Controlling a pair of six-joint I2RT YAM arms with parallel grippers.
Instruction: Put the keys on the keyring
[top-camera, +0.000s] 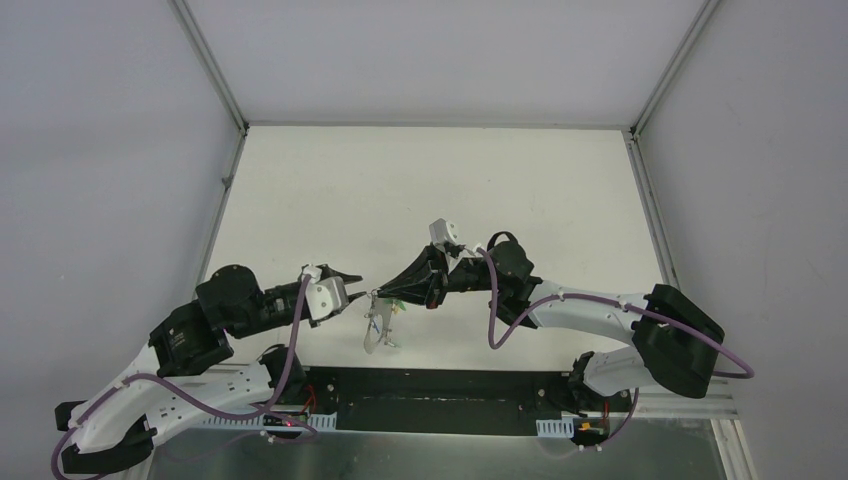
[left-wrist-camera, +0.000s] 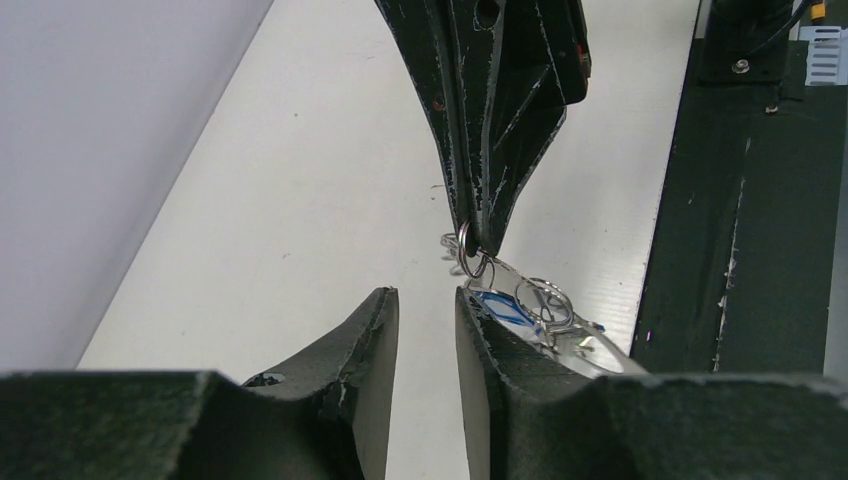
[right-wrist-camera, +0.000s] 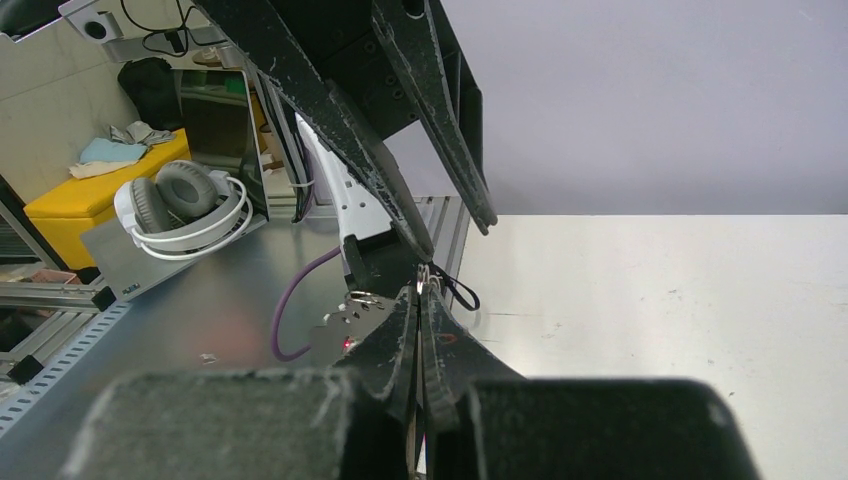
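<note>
My right jaws clench the keyring (left-wrist-camera: 467, 241), keys (left-wrist-camera: 500, 304) dangling beneath them. My left jaws stand parted just beside, grasping nothing.

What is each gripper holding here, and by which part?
The right gripper, fingers shut, pinches the small silver wire ring at the top of the hanging bunch of silver keys. The left gripper has its fingers apart and holds nothing.

The white table (top-camera: 430, 190) (matte, faintly speckled) spreads under the left fingers (top-camera: 345, 274) and right fingers (top-camera: 410, 283). A black strip (top-camera: 440, 400) runs along its edge by the arm bases. Whether the keys (top-camera: 380, 328) below the right fingers touch the table is unclear.
</note>
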